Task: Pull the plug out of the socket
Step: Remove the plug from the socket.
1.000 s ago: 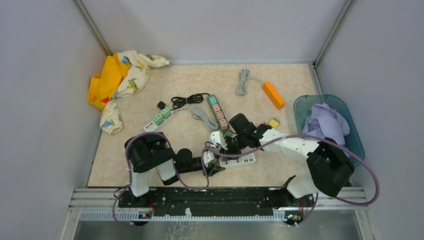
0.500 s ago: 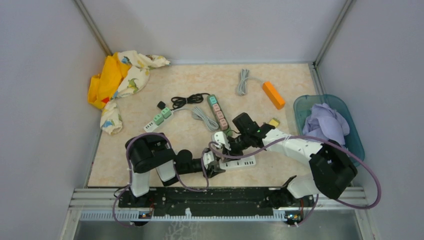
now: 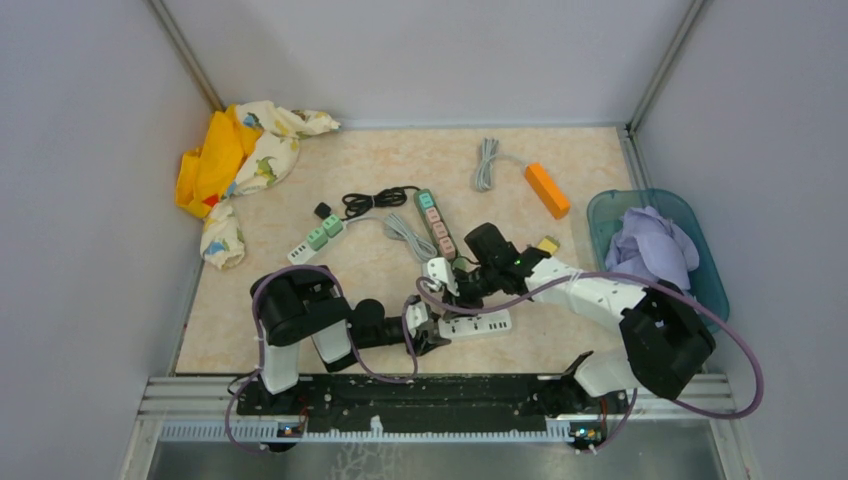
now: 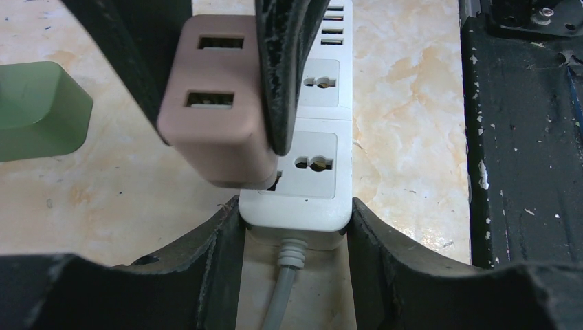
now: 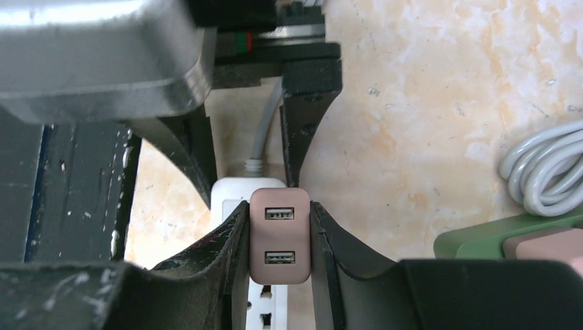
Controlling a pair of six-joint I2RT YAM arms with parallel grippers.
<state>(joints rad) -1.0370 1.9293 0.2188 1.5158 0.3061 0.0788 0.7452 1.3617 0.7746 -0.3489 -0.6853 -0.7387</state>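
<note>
One plug (image 5: pixel 279 237) (pink) in right end effector (image 5: pixel 278 218)

Three views: one high overview, two tight wrist close-ups.
Top external looks down from above the near edge and takes in the whole counter (image 3: pixel 400 160). Left wrist sits very close and low, looking along the white power strip (image 4: pixel 309 199) from its cord end. Right wrist looks down on it, facing the opposite way. All three views share the strip and the two wrist views share the pink plug (image 4: pixel 213 124).
</note>
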